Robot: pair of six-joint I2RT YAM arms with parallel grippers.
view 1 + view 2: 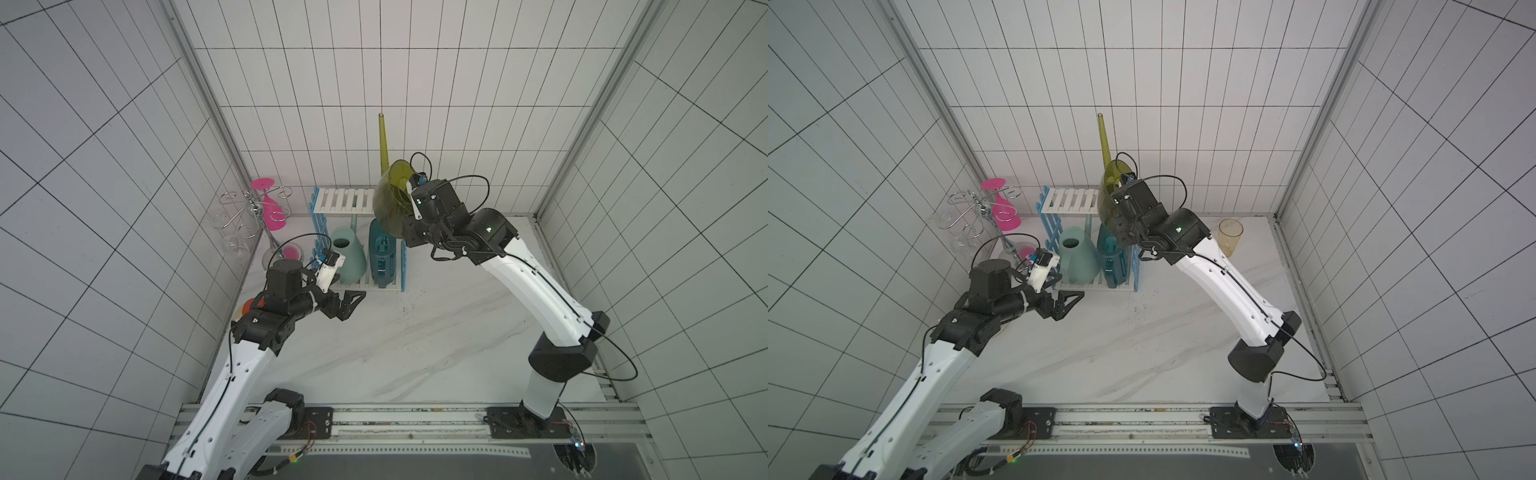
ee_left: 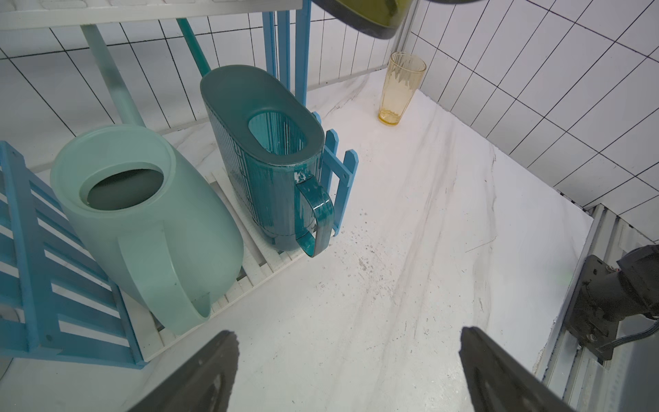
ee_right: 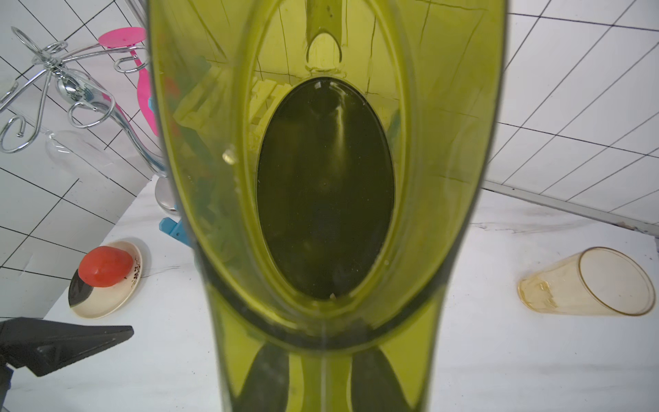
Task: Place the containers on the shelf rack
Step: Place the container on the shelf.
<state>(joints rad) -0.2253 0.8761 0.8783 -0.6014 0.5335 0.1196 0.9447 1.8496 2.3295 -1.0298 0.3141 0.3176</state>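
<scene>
Left jaws are standing wide apart, empty, over the worktop (image 1: 415, 353) before the shelf rack (image 1: 345, 200). Mint can (image 1: 348, 258) and teal can (image 1: 381, 259) are sitting upright on its lower shelf. Right jaws are clamping the olive can (image 1: 388, 199), holding it raised at the upper shelf's right end.

We find no legible text, brand or number anywhere. Small pale patch on the dark teal ribbed plastic watering can (image 1: 381, 259) in a top view — too small to read. Dark squiggles on the cream round plate (image 3: 107, 303) — blurred, unreadable.
</scene>
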